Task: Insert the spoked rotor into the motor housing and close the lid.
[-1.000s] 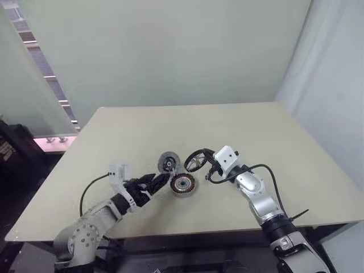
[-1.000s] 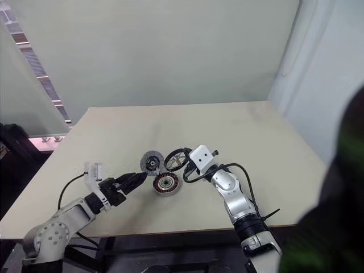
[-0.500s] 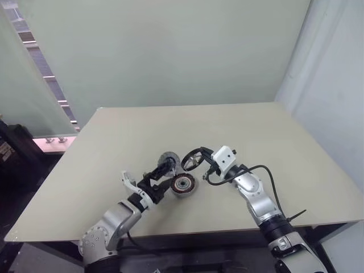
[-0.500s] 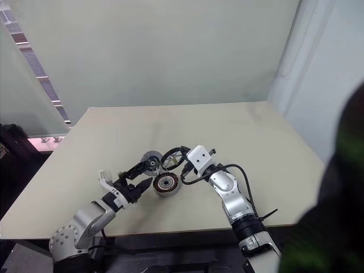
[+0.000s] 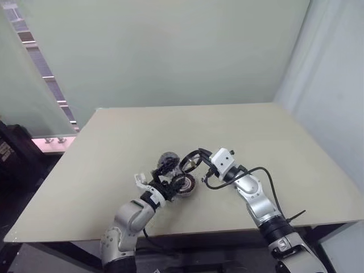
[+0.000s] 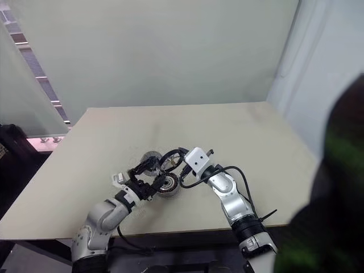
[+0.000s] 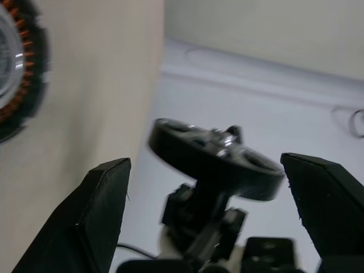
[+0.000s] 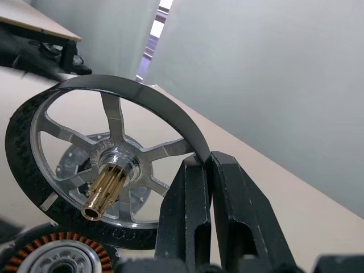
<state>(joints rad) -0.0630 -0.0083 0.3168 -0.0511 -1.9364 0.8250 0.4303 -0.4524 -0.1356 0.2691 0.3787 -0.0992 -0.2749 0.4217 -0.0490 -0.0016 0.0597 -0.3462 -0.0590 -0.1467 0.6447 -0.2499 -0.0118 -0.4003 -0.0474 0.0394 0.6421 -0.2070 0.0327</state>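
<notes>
The spoked rotor (image 8: 108,165), a shiny silver wheel with a brass hub pin, hangs above the table with my right gripper (image 8: 202,168) shut on its rim. In the head view the rotor (image 5: 192,161) hovers just beyond and to the right of the motor housing (image 5: 184,183), which lies flat showing its copper windings. My left gripper (image 5: 169,181) stands open on the housing's left side, holding nothing. In the left wrist view its two fingers (image 7: 96,216) frame the held rotor (image 7: 216,162), with the housing (image 7: 17,85) off to one side. The lid (image 5: 167,158), a dull grey disc, lies behind the housing.
Everything sits on a beige table (image 5: 256,131) with open surface to the far side and right. A wall rises behind it, and a glass partition (image 5: 34,74) stands at the left. The near table edge runs just under both arms.
My left arm has swung right toward the housing and its wrist has rolled, so the open fingers now stand one above the other. The right gripper and rotor have stayed in place.
</notes>
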